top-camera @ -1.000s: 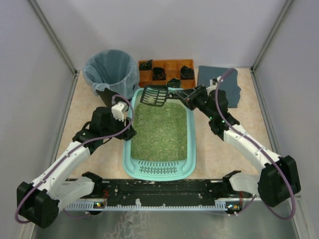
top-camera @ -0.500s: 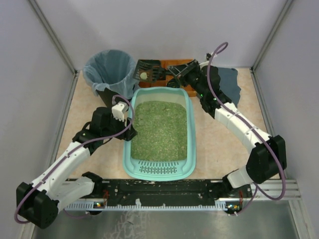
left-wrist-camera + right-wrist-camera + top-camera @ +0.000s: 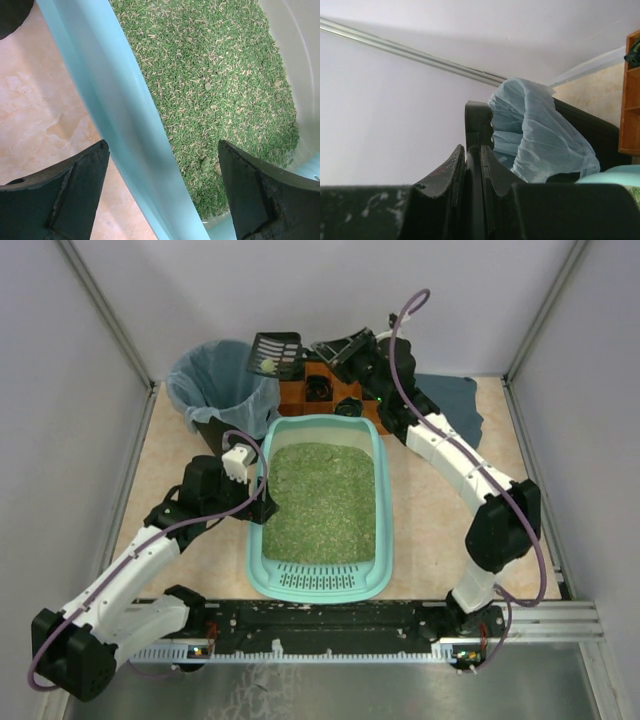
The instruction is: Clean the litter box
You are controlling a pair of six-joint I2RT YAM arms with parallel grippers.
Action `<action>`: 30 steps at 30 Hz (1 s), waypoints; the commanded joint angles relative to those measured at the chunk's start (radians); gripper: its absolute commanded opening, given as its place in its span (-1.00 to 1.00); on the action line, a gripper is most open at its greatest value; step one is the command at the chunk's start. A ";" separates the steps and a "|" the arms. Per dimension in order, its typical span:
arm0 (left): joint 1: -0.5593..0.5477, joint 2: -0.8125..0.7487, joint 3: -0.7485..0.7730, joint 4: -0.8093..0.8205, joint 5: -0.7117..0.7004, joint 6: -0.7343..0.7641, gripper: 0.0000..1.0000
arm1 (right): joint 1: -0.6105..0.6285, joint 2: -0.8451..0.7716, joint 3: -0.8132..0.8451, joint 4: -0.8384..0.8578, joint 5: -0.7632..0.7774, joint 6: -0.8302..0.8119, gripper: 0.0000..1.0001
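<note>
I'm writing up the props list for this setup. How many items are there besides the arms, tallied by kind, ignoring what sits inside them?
Light-teal plastic litter box with green granules: 1
Black round bin with pale blue bag: 1
Orange compartmented tray: 1
Black slotted plastic scoop: 1
Dark grey-blue cloth: 1
Total: 5

Lab cell: white panel walls (image 3: 320, 300)

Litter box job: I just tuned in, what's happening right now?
The right gripper is shut on the handle of a black scoop, holding it up at the edge of the bag-lined bin with a pale clump on it. The left gripper is open, its jaws straddling the left rim of the litter box without clamping it.
</note>
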 commanded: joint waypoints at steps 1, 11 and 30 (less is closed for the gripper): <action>-0.004 -0.020 0.013 -0.001 -0.018 -0.010 0.94 | 0.045 0.067 0.161 -0.032 0.034 -0.078 -1.00; -0.005 -0.030 0.007 0.003 -0.052 -0.018 1.00 | 0.076 0.254 0.482 -0.234 0.055 -0.239 -1.00; -0.004 -0.012 0.007 0.007 -0.010 -0.009 1.00 | 0.138 0.495 0.882 -0.393 0.099 -0.538 -1.00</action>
